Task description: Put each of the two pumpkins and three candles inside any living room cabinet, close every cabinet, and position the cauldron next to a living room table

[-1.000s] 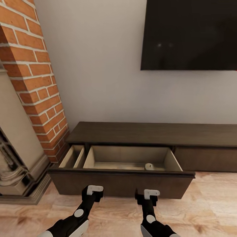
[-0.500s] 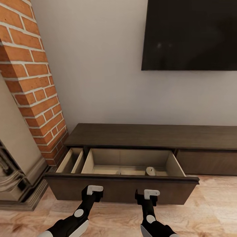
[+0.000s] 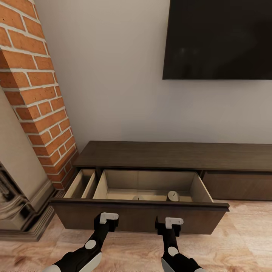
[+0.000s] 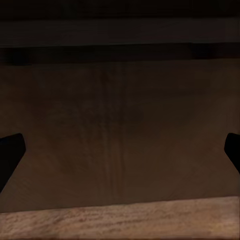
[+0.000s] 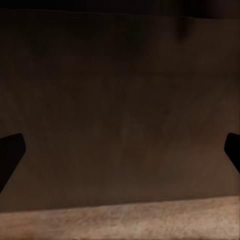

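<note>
- The long, low dark brown wooden cabinet (image 3: 177, 155) is being shown against the pale wall, with its wide left drawer (image 3: 139, 215) pulled out over the light wood floor (image 3: 241, 241).
- The drawer's tan interior is being split into a narrow left compartment and a wide right one.
- One short beige-grey cylinder candle (image 3: 172, 196) is being seen upright in the wide compartment, right of its middle, close behind the drawer front; a second pale shape just left of it is too hidden to tell.
- The left tool (image 3: 108, 219) is being held low in front of the dark drawer front, left of centre; its black fingers (image 4: 10, 157) are being shown spread wide apart at the wrist picture's edges, nothing between them.
- The right tool (image 3: 173, 223) is being held beside it, right of centre, facing the same front; its fingers (image 5: 10, 157) are being shown spread apart too, holding nothing.
- Contact with the drawer front cannot be told for either tool.
- A red brick column (image 3: 34, 94) and an ornate fireplace surround (image 3: 15, 204) are being shown left of the cabinet.
- A large black flat screen (image 3: 219, 37) is being shown mounted on the wall above the cabinet.
</note>
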